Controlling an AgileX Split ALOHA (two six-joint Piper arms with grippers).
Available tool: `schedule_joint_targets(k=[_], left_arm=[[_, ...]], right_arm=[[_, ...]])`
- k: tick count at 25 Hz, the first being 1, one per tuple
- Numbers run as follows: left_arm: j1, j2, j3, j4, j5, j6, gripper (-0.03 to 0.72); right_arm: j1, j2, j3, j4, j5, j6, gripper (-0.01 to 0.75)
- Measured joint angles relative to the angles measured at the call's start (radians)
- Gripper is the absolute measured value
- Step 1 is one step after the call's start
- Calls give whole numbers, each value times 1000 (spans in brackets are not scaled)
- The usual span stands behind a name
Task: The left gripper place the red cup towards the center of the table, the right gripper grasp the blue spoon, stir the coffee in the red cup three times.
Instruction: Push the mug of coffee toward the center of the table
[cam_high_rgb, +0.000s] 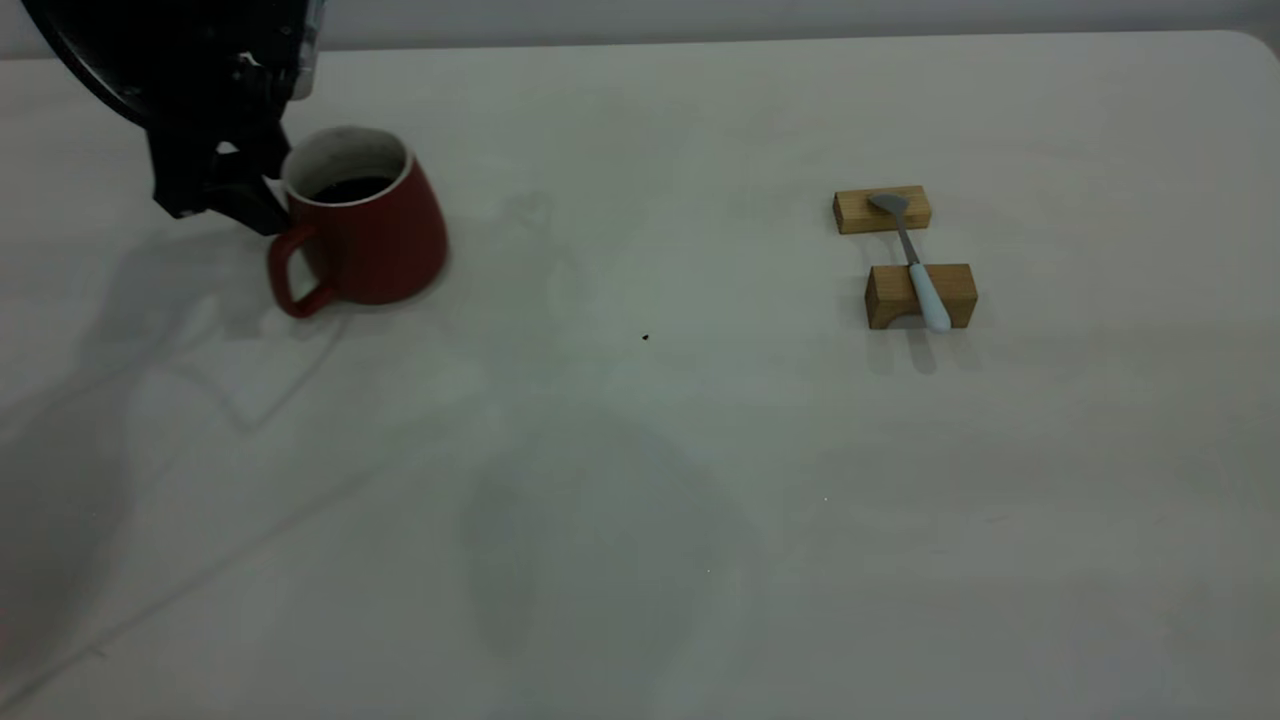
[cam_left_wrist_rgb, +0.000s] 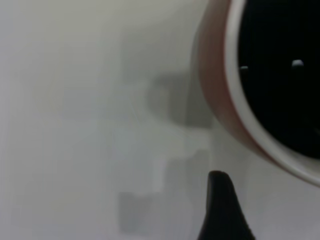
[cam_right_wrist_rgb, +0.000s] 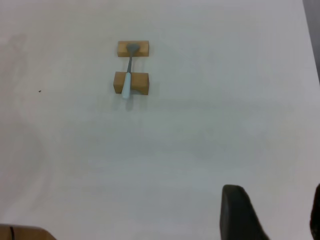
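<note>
The red cup (cam_high_rgb: 365, 225) stands at the far left of the table (cam_high_rgb: 640, 520), its loop handle (cam_high_rgb: 293, 272) turned toward the front and dark coffee (cam_high_rgb: 350, 188) inside. My left gripper (cam_high_rgb: 232, 195) is just left of the cup, level with its rim, and open. In the left wrist view one black finger (cam_left_wrist_rgb: 222, 210) shows beside the cup's white rim (cam_left_wrist_rgb: 235, 100), apart from it. The blue spoon (cam_high_rgb: 918, 265) lies across two wooden blocks at the right. My right gripper (cam_right_wrist_rgb: 275, 212) hovers well away from the spoon (cam_right_wrist_rgb: 128, 75), open and holding nothing.
The spoon's bowl rests on the far wooden block (cam_high_rgb: 882, 209), its handle on the near block (cam_high_rgb: 920, 296). A tiny dark speck (cam_high_rgb: 645, 337) lies near the table's middle. The table's far edge runs along the top, with a rounded corner at the far right.
</note>
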Motion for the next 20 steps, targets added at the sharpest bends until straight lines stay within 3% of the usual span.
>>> schedule_joint_targets(k=[8,20], left_arm=[[-36,2,0,-74,15,58,551],[-221,11,-1,-184,-23,56,551]], right_arm=[[0,0,0,0,0,0,385],[0,0,0,0,0,0,385]])
